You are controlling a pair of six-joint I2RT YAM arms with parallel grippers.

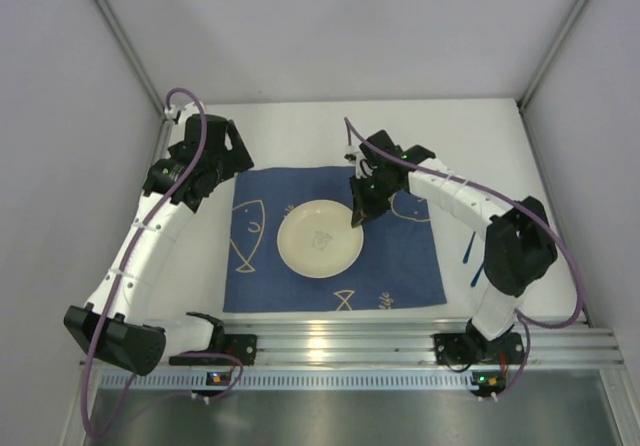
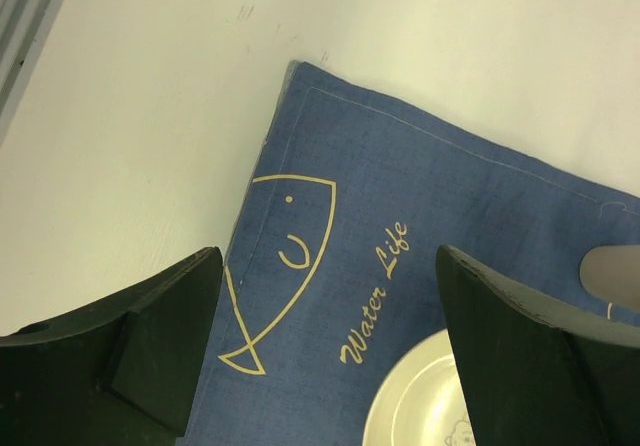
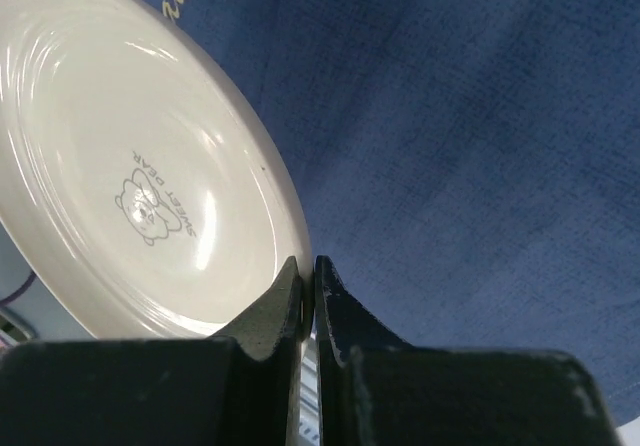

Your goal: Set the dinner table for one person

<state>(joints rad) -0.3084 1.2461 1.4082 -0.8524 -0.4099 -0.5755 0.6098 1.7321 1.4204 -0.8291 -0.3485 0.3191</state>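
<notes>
White desk (image 1: 300, 131) is seen under both arms, w/ ribbed rail (image 1: 400, 338) at near edge. Blue fish-print cloth (image 1: 400, 266) is spread at desk centre; cream plate (image 1: 320, 238) is seen over mid-cloth, flat or lifted can't be told. R jaws are clamped together on plate's R rim. L jaws are held wide apart, nothing betw. them, above cloth's far-L corner. Thin blue item (image 1: 470, 251) is seen on bare desk, R of cloth.

Left gripper (image 2: 330, 336): jaws wide, empty. Right gripper (image 3: 310, 278): jaws pinched on plate (image 3: 150, 166) rim, pointing down.
</notes>
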